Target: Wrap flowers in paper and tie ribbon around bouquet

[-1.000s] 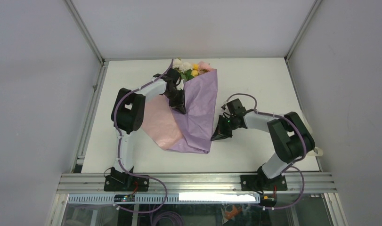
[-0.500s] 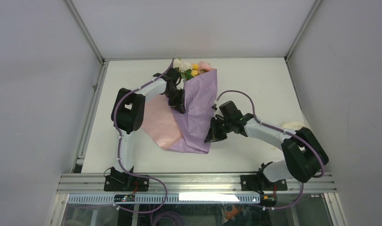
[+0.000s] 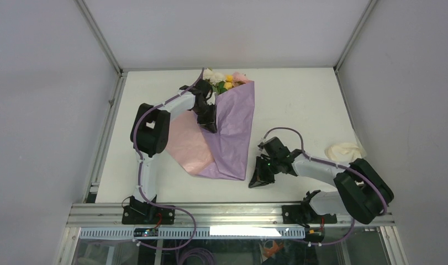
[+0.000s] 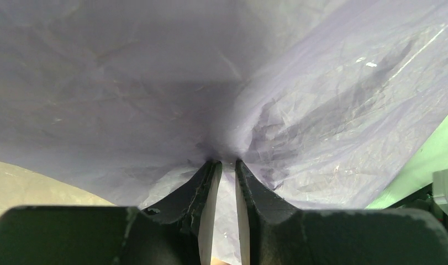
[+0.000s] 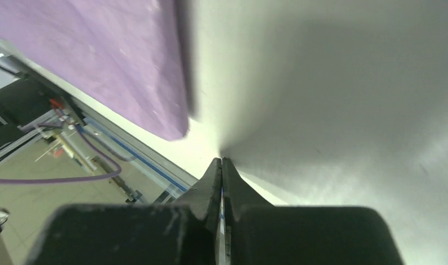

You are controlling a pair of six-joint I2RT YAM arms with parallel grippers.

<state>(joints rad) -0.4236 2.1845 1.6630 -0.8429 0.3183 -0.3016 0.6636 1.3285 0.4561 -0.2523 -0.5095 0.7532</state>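
The paper [image 3: 235,132] lies on the table, its lilac face folded over the flowers [image 3: 224,80], whose blooms stick out at the far end. Its pale pink face [image 3: 188,144] shows on the left. My left gripper [image 3: 211,126] bears down on the fold's left edge. In the left wrist view its jaws [image 4: 224,162] stand a narrow gap apart, pinching puckered lilac paper [image 4: 321,83]. My right gripper [image 3: 256,182] is shut and empty, low over the table just right of the paper's near corner [image 5: 100,55]; its tips [image 5: 221,159] touch nothing. The ribbon [image 3: 346,150] lies bunched at the right.
The table's near edge with its aluminium rail [image 3: 227,212] runs just below the right gripper. White walls close in the table on the left, far and right sides.
My right gripper has left the paper's right edge and swung toward the near edge, past the paper's bottom corner, still shut. That uncovered the ribbon. The left arm and paper have not moved.
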